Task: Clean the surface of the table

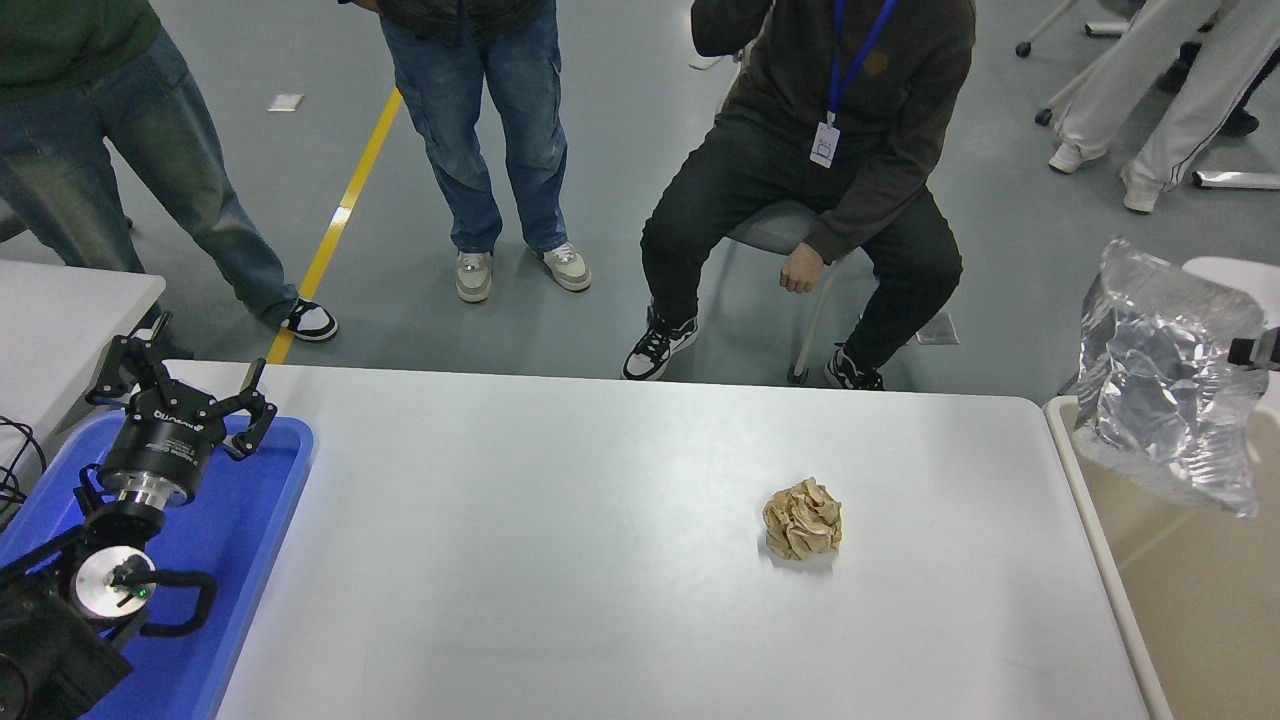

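Wide matte white rectangular desk surface (560, 560) filling the lower middle. Crumpled tan paper ball (802, 518) lying on it toward four o'clock of centre. Off the three o'clock edge, crinkled clear plastic bag (1165, 405) hanging above a beige bin (1190, 590), pinched by the right gripper (1262, 350) at the frame edge. Left gripper (180, 395) parked at eight o'clock over a blue plastic tray (265, 520), fingers spread apart, holding nothing.

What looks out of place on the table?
A crumpled brown paper ball sits alone right of centre on the table surface. The right claw holds a crinkled clear plastic bag past the right edge.
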